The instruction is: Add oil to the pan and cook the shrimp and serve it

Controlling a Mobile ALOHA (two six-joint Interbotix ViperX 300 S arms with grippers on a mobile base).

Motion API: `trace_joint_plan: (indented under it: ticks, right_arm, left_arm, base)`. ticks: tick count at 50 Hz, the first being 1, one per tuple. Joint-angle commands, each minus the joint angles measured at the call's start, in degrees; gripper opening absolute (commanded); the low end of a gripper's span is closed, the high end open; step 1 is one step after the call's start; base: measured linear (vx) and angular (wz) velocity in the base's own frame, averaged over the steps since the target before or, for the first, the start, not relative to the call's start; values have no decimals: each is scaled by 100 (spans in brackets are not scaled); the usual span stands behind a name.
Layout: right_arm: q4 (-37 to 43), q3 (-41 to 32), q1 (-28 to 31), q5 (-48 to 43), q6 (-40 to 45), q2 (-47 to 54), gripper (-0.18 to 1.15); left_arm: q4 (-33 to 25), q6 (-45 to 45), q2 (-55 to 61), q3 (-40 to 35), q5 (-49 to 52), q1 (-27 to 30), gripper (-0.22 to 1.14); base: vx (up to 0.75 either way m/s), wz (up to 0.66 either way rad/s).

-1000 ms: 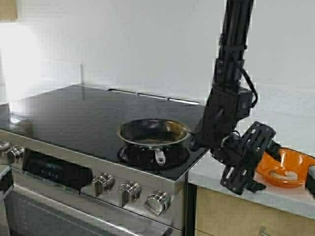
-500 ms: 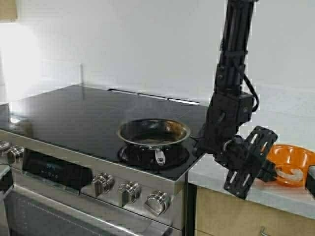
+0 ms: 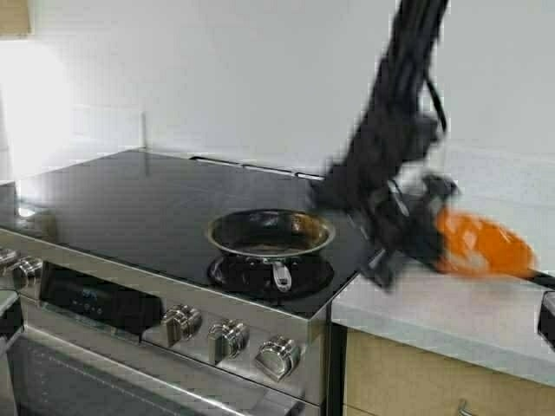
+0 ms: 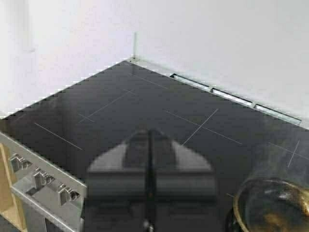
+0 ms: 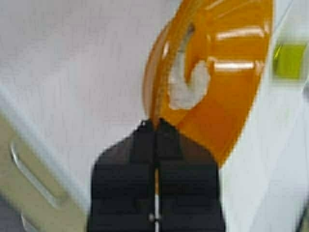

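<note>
Stove (image 3: 130, 208): black glass cooktop, steel front with a row of knobs (image 3: 227, 336) below. White wall behind, vent slots along the back edge of the cooktop.

Bench (image 3: 434, 316): pale top, just to the right of the stove, wooden cabinet front underneath.

Right arm: comes down from the top of the high view, heavily blurred, its dark links crossing the cooktop's right rear corner and hiding part of it. Right gripper (image 5: 155, 126): jaws closed onto the rim of the orange bowl (image 3: 479, 245), pinched almost flat together with the rim edge between them. The bowl appears lifted above the bench, tilted (blur makes the exact angle hard to read).

Pan (image 3: 270, 234): on the front right burner, dark browned inside, short handle pointing toward the knobs. Nothing sits between it and the bowl except the arm's own wrist.

Left gripper (image 4: 150, 150): above the cooktop's front part, left of the pan, jaws pressed together, holding nothing; the pan's rim shows at the corner of its wrist view.

Shrimp (image 5: 189, 87): pale curled piece inside the orange bowl, lying against the inner wall.

Oil (image 5: 288, 60): only a yellow-green patch, beyond the bowl.
</note>
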Motion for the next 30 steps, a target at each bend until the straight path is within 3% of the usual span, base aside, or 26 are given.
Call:
trace_joint_plan:
  ticks: [1,10,21,30]
  right_arm:
    - [0,-343,167,-88,-167,-940,5]
    - [141,-1055,185,-1213,-404,-1617,5]
    - [272,-2127,-35,-2602,-352,-1538,5]
    - [1090,-2663,-694,-4772,-132,-1125,5]
  left_arm:
    - [0,9,53,-88,-18,9,3]
    - [0,9,53,-88,-18,9,3]
    - [0,9,53,-79,-18,9,3]
    - [0,9,53,-79,-18,9,3]
  base:
    - [0,0]
    - [0,0]
    - [0,0]
    - [0,0]
